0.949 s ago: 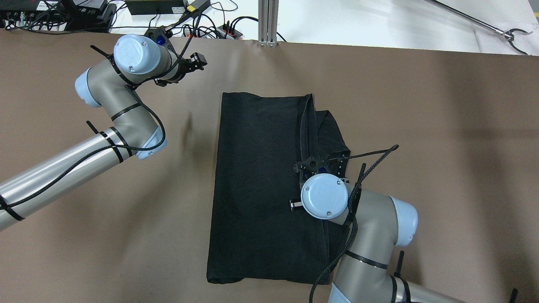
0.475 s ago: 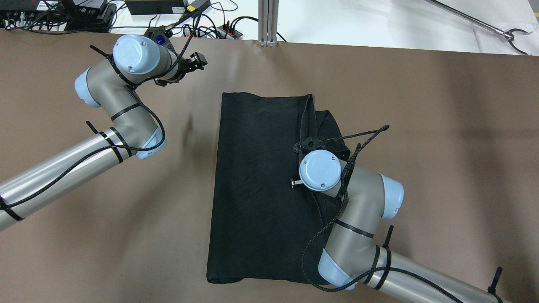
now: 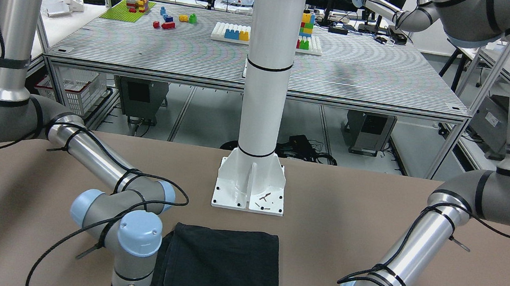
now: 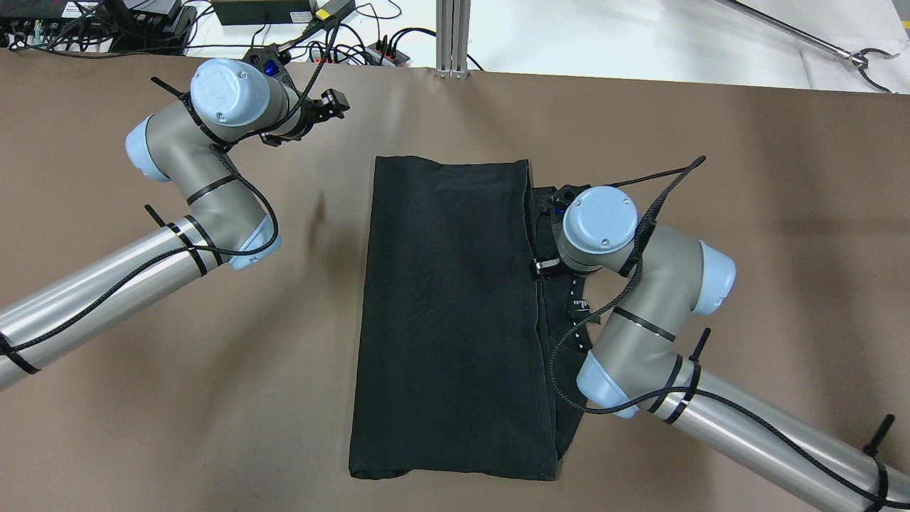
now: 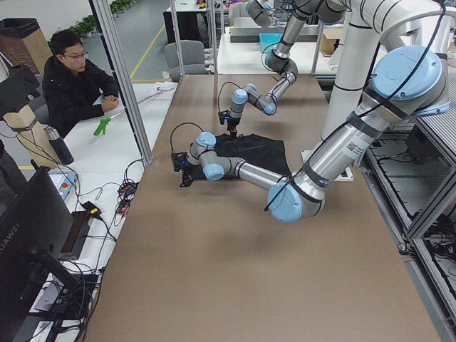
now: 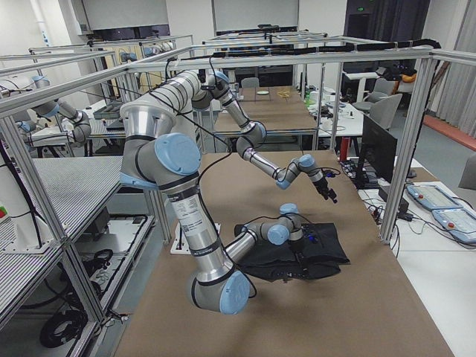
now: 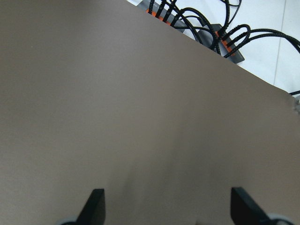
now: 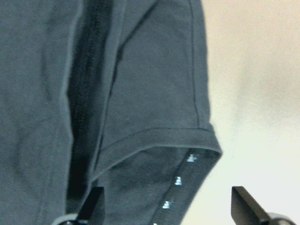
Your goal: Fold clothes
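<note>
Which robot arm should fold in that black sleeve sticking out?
Right. The right tool, open, hovers over the sleeve; the left tool is off the black cloth, above bare table.

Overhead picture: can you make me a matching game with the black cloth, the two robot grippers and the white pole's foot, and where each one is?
Things:
1. soft black fabric cloth
2. left gripper, black, two-finger
3. right gripper, black, two-finger
4. white metal pillar base

Places:
A. open above the bare brown table, near its far edge
B. open above the cloth's hemmed side flap
C. lying flat in the middle of the table
D. standing on the table, apart from the cloth

Pairs: 1-C, 2-A, 3-B, 4-D.
</note>
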Action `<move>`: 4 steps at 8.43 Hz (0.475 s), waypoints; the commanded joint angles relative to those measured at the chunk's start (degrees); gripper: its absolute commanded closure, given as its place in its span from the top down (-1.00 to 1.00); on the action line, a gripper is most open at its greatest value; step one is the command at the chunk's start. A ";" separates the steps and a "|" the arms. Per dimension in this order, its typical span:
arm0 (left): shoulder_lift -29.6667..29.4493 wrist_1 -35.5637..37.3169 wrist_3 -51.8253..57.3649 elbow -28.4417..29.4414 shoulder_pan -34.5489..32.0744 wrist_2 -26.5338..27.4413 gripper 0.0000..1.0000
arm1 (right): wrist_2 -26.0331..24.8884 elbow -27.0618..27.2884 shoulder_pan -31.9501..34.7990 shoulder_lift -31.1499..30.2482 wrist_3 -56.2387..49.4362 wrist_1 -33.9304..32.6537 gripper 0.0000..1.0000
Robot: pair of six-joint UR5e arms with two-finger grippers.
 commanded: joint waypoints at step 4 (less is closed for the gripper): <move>-0.24 0.00 0.00 -0.10 0.15 0.76 0.89 | 5.53 18.69 -6.44 -6.01 41.87 -2.51 0.89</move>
